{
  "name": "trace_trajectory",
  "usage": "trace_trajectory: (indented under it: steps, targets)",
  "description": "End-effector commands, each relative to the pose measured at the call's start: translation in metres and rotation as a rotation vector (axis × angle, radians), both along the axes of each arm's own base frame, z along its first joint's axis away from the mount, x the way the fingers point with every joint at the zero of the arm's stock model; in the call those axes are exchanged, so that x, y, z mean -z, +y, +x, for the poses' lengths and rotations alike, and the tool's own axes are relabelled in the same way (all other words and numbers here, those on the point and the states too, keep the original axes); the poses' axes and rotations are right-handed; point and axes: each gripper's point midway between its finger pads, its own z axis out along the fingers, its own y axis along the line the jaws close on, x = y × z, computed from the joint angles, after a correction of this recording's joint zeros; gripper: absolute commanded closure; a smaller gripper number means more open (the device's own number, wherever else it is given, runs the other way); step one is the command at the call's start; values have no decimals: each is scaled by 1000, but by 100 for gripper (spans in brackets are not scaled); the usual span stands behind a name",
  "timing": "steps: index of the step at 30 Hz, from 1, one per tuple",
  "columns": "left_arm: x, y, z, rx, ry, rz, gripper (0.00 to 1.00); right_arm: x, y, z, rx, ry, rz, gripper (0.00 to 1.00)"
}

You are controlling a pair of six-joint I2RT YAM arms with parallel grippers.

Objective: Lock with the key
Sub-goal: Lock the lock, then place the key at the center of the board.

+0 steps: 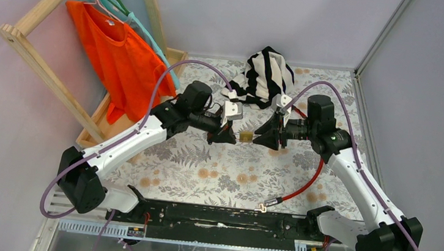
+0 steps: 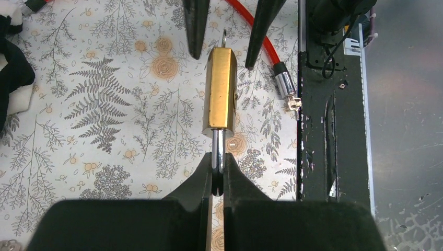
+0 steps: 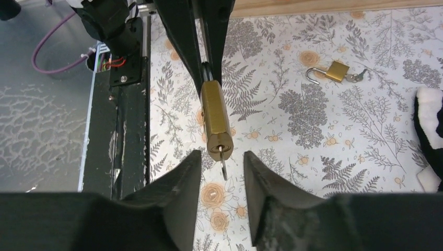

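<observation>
The brass padlock [image 1: 246, 136] hangs in the air above the middle of the fern-print table [image 1: 227, 169], level between your two arms. Your left gripper [image 2: 218, 168] is clamped tight on its steel shackle [image 2: 219, 151], which leaves the body free and points the keyhole end straight at your other arm. A key [image 3: 223, 163] already sits in that keyhole, its bow sticking out toward your right gripper [image 3: 222, 155]. That gripper's fingers are spread apart, one on each side of the bow and touching nothing. This looks like the set-up for pinching the key and turning it while the left arm resists the twist. The shackle shows edge-on, so you cannot tell whether it is pushed fully home. Count two padlocks in all: the held one, and a second padlock [image 3: 337, 70] lying on the table well apart, its shackle swung open and what seems to be its own key [image 3: 358, 77] at its base. There is one red cable [image 1: 303, 185] with a metal end on the table, one black-and-white striped cloth [image 1: 268, 71] at the far edge, and one orange garment [image 1: 119, 54] on the wooden rack [image 1: 35, 58].
</observation>
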Motion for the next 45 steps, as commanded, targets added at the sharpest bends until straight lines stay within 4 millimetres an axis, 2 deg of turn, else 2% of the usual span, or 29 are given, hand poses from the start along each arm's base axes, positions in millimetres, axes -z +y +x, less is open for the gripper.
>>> trace_trajectory:
  steps: [1, 7, 13, 17, 18, 25, 31, 38, 40, 45]
  targets:
    - [-18, -2, 5, 7, -71, -40, 100, -15, 2, -4, -50, -23, 16, 62]
    - [-18, -2, 5, 8, -67, -40, 100, -5, 2, -2, -50, 2, 3, 66]
    - [-16, -2, 5, 8, -64, -38, 100, -10, 5, -2, -52, 13, 25, 78]
    - [-15, -1, 6, 1, -63, -33, 100, -12, 4, -2, -43, -2, 29, 89]
    - [-14, -1, 7, -5, -65, -30, 100, -10, 2, 0, -28, -19, 20, 99]
    - [-17, 8, 10, -19, -83, -25, 100, -4, -8, 6, 35, -84, -41, 100]
    - [-11, 30, 12, -40, -91, 8, 100, 6, -19, 6, 64, -107, -122, 100]
    - [15, 62, 11, -84, -94, 125, 100, 18, -20, 5, 71, -76, -135, 100]
    - [27, 75, 13, -127, -98, 183, 100, 30, -16, 8, 82, -55, -155, 100]
    - [46, 111, 41, -339, -151, 347, 100, 72, 24, -1, 20, 0, -226, 100]
